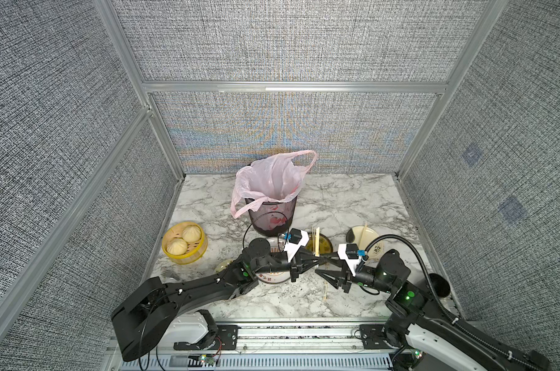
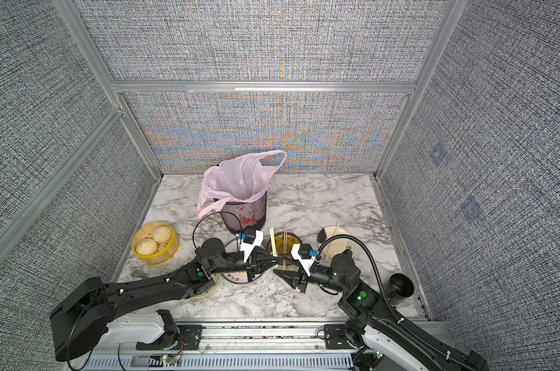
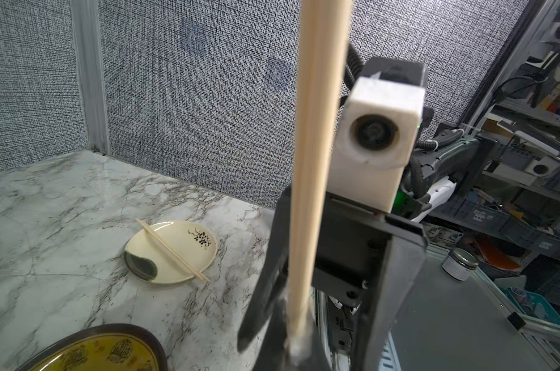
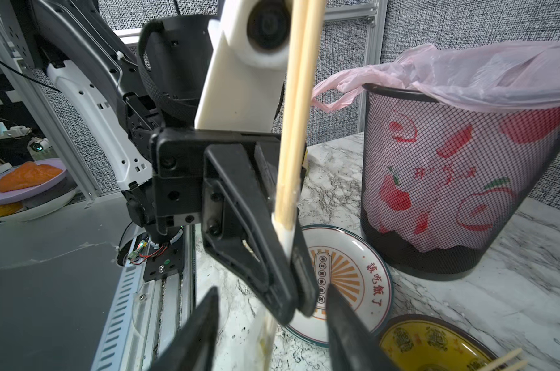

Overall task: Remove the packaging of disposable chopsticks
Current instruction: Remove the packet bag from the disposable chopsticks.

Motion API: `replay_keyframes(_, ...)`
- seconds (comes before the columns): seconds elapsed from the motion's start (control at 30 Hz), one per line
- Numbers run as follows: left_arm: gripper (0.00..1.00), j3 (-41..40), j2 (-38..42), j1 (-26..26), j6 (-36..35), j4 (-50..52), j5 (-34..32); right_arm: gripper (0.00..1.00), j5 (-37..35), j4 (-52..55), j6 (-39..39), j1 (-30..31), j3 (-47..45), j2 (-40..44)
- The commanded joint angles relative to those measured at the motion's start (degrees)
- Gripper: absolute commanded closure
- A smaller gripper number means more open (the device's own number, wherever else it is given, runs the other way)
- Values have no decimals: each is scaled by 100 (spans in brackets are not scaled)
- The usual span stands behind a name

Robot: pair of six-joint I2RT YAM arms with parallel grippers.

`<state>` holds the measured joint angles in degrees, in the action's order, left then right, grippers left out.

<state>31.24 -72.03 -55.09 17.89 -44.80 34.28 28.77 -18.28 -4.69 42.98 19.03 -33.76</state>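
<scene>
Your left claw (image 4: 296, 305) is clamped on the pair of pale wooden chopsticks (image 4: 296, 128), held upright, right where the thin clear plastic sleeve (image 4: 283, 236) starts. Your right claw (image 4: 272, 337) stands spread wide around the sleeve's hanging tail. Pinch film only, not wood, and pull straight along the sticks; the left grip may pin the sleeve too.

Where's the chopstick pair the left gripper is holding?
Mid-table, close-up in the right wrist view: the chopstick pair is clamped in the left gripper, beside the yellow plate, facing the open right gripper.
</scene>
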Motion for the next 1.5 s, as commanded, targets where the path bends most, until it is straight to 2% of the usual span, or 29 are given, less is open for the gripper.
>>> replay_keyframes(0.0, 100, -80, 45, -7, -206, 195, -127, 9, 102, -486, -215, -9, -142, 243)
replay_keyframes(0.07, 100, -154, -21, -3, -226, 58, 57, 5, 228, -664, -350, -9, -145, 269)
replay_keyframes(0.2, 100, -346, 11, -9, -283, -104, 357, 1, -137, -324, -363, -35, 185, 54)
replay_keyframes(0.4, 100, -456, 306, -11, -454, 181, 463, 1, 359, -194, -577, -53, 874, -969)
replay_keyframes(0.57, 100, -580, 512, -10, -524, 339, 334, 4, 410, -483, -555, -53, 945, -1289)
replay_keyframes(0.63, 100, -606, 508, -14, -537, 359, 326, 12, 521, -645, -559, -49, 896, -1291)
replay_keyframes(0.77, 100, -649, 453, -11, -523, 292, 342, 47, 611, -624, -518, -53, 883, -1222)
replay_keyframes(0.87, 100, -671, 478, -17, -524, 278, 358, 69, 664, -633, -516, -53, 857, -1209)
replay_keyframes(1.0, 100, -663, 487, -15, -506, 278, 373, 79, 723, -553, -524, -53, 907, -1261)
replay_keyframes(1.1, 100, -655, 487, -10, -507, 278, 377, 80, 761, -575, -524, -53, 909, -1308)
replay_keyframes(1.17, 100, -655, 479, -10, -500, 278, 384, 85, 770, -609, -524, -53, 893, -1335)
replay_keyframes(1.27, 100, -635, 445, -10, -493, 286, 369, 100, 800, -658, -508, -53, 875, -1378)
replay_keyframes(1.43, 100, -591, 325, -11, -508, 340, 335, 100, 739, -659, -445, -53, 873, -1377)
replay_keyframes(1.47, 96, -582, 277, -16, -513, 348, 318, 100, 716, -659, -428, -53, 885, -1363)
